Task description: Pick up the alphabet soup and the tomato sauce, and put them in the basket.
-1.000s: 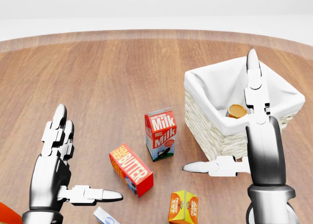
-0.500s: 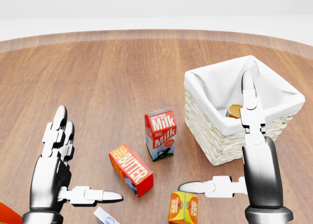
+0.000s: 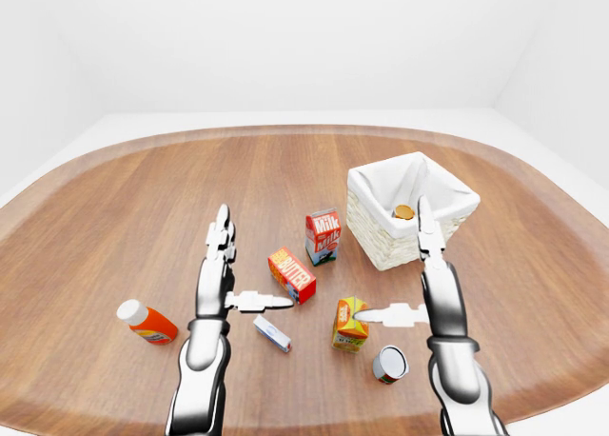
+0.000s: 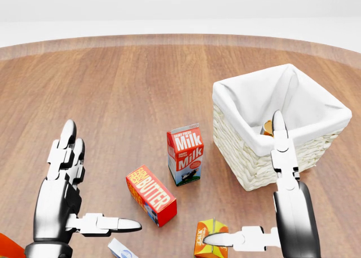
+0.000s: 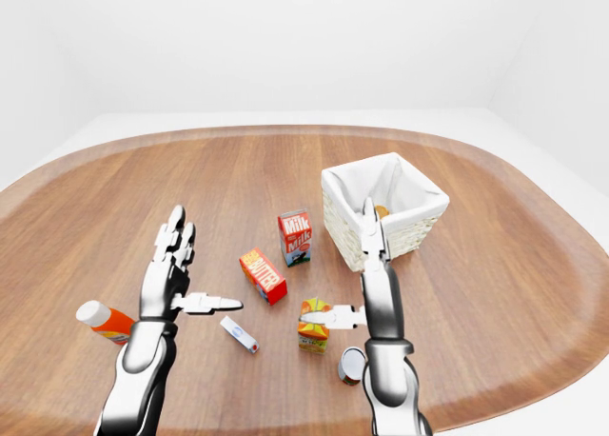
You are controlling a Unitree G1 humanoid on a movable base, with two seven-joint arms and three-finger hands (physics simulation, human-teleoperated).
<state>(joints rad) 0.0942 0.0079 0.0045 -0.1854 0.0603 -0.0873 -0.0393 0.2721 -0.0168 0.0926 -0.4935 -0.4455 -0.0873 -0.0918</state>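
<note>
A can with an orange-brown top [image 4: 267, 127] lies inside the white-lined wicker basket [image 4: 242, 159] at the right of the head view. A second can [image 3: 389, 364], silver lid and red label, rests on the wood low in the left-eye view, just below my right thumb. I cannot read either label. My right hand [image 4: 242, 179] is open and empty, its fingers pointing up in front of the basket's near wall and its thumb across the orange carton [image 3: 350, 324]. My left hand [image 4: 101, 179] is open and empty at the lower left, left of the butter box [image 4: 150, 194].
A milk carton [image 4: 185, 154] stands left of the basket. A small white and blue box [image 3: 272, 333] lies beneath my left thumb. An orange bottle with a white cap [image 3: 146, 323] lies at the far left. The wooden table's edge [image 3: 533, 407] runs close below the can.
My right hand has drawn back from over the basket, down toward the bottom of the head view, with its thumb now over the orange carton. The left hand has stayed put.
</note>
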